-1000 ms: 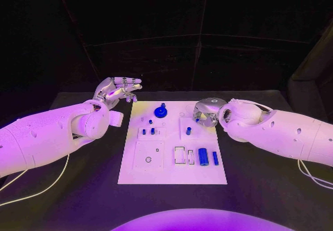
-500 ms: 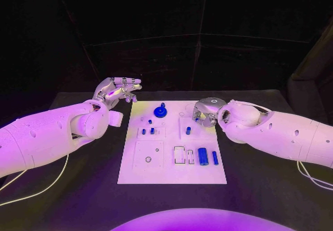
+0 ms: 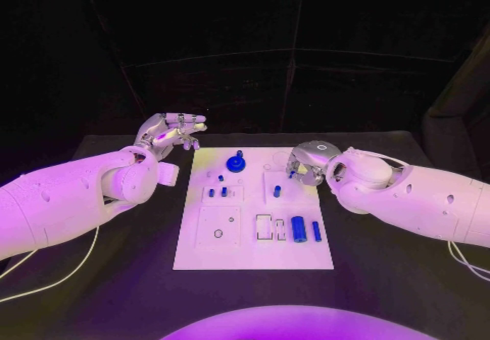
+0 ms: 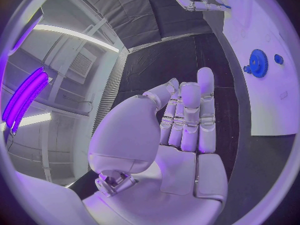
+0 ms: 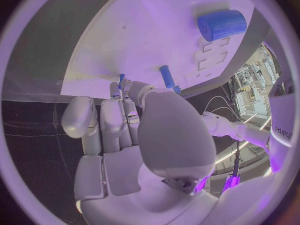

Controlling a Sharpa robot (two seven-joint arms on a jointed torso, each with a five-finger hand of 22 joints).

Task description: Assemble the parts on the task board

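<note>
A: Starting at the near edge of the board [image 3: 204,258]: anything seated there?

B: Doubtful. On the near right, a cylinder [image 3: 299,230] and a bar [image 3: 316,232] side by side, apparently lying loose. Just beside them, open slots [image 3: 265,227]. Reads as work left to do.

A: And mid-board?

B: Two pegs [image 3: 217,193] upright on the left, looking seated, plus another toward the right. Farther back, a gear [image 3: 237,165] with a knob, standing near the far edge. Probably done, by the look of it.

A: So how far along?

B: Roughly midway, at a guess. Several pieces standing, the near ones not yet placed, one more in the fingers.

A: In whose fingers?

B: The right hand [image 3: 306,164], over the board's far right, just behind the right-hand peg. Clamped on a thin pin [image 5: 121,78] at the fingertips, going by the right wrist view, with the pin close to the board.

A: The left hand [image 3: 171,131]?

B: Off the far left corner, raised above the tabletop [image 3: 388,269]. Holding nothing, fingers loosely apart from the thumb.

A: Anything in the way?

B: Mainly the right hand itself, covering the holes beneath it, so hard to tell which one suits the pin. Peg close by, worth not knocking. Also a cable [image 3: 61,280] on the tabletop by the left arm, well apart from the board
</note>
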